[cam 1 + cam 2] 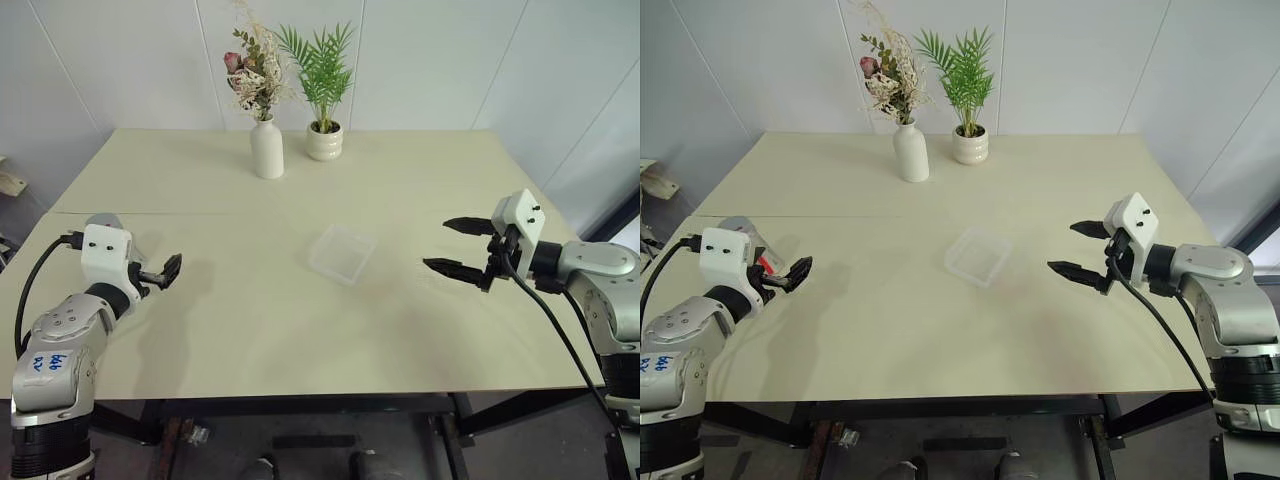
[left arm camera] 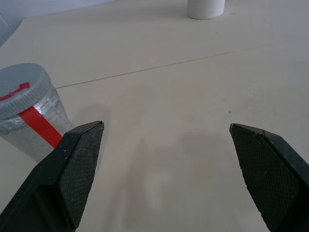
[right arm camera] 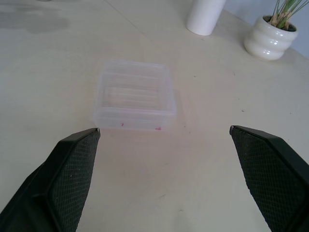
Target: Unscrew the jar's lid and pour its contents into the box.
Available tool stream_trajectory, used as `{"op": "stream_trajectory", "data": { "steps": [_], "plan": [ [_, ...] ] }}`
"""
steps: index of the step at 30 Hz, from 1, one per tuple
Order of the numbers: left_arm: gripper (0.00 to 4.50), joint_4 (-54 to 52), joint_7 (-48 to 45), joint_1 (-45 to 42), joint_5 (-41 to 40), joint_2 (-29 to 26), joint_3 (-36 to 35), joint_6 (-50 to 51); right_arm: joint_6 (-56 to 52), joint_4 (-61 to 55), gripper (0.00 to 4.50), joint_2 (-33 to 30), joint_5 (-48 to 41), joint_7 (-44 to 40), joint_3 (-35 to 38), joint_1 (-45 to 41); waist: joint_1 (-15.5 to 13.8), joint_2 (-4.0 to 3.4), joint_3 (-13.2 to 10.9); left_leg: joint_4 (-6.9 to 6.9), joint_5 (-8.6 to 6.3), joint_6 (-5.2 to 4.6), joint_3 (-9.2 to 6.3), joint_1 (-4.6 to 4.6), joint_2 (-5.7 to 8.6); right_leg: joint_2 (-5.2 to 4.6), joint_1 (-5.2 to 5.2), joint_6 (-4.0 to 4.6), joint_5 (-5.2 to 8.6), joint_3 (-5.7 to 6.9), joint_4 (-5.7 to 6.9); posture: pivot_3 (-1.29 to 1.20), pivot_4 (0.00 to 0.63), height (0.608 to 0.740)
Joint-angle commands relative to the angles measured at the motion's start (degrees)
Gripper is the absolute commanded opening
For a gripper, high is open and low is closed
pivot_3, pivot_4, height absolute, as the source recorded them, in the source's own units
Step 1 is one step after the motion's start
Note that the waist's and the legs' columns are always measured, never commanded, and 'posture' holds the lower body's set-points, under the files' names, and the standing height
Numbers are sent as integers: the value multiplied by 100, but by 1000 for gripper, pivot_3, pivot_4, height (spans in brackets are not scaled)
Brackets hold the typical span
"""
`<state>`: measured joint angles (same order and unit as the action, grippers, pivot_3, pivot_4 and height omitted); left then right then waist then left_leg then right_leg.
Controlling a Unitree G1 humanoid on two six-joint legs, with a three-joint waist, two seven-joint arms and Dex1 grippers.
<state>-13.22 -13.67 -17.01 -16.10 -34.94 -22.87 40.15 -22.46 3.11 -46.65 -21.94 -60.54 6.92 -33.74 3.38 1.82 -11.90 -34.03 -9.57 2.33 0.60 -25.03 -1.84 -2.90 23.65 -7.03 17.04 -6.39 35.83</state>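
Note:
The jar (image 2: 34,123) is a small silvery cylinder standing upright near the table's left edge. Its lid (image 2: 19,89) is on, with a red strip running over the top and down the side. The contents are hidden inside. My left gripper (image 1: 170,270) is open and level just right of the jar, which sits outside its fingers and is mostly hidden behind the wrist in the eye views. The box (image 1: 342,253), a shallow clear plastic tray, lies mid-table. My right gripper (image 1: 438,244) hovers open to the right of it, pointing at the box (image 3: 134,95).
A white vase (image 1: 266,148) of dried flowers and a white plant pot (image 1: 324,141) stand at the back middle of the table (image 1: 250,340). A white wall lies behind. The table's front edge runs just below both arms.

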Motion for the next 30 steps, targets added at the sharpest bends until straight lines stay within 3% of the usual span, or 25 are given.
{"op": "stream_trajectory", "data": {
  "steps": [1,12,21,30],
  "plan": [
    [4451,-146,52,-35,65,-36,-52,-79,73,-152,4500,-58,-80,38,170,-109,1,0,0,0,0,0,0,0,0,0,0,0,0,0,0,0,150,740],
    [4451,-383,766,179,414,737,-128,-975,-146,-344,4500,31,-243,-18,-24,-240,1,0,0,-1,0,0,1,0,0,0,-1,-13,-7,-1,0,0,150,740],
    [4451,-335,1400,740,594,1316,-597,-2034,-51,-125,4500,553,-187,-61,-437,-682,-1,2,0,-2,0,0,3,8,-2,4,-5,-19,-11,-5,2,0,150,740],
    [4451,806,1699,353,637,1229,-949,-2828,136,73,4500,1003,-13,44,-678,-932,-21,11,5,-7,1,-1,2,4,-1,3,-10,-6,-10,-3,-8,0,150,740]
  ]
}}
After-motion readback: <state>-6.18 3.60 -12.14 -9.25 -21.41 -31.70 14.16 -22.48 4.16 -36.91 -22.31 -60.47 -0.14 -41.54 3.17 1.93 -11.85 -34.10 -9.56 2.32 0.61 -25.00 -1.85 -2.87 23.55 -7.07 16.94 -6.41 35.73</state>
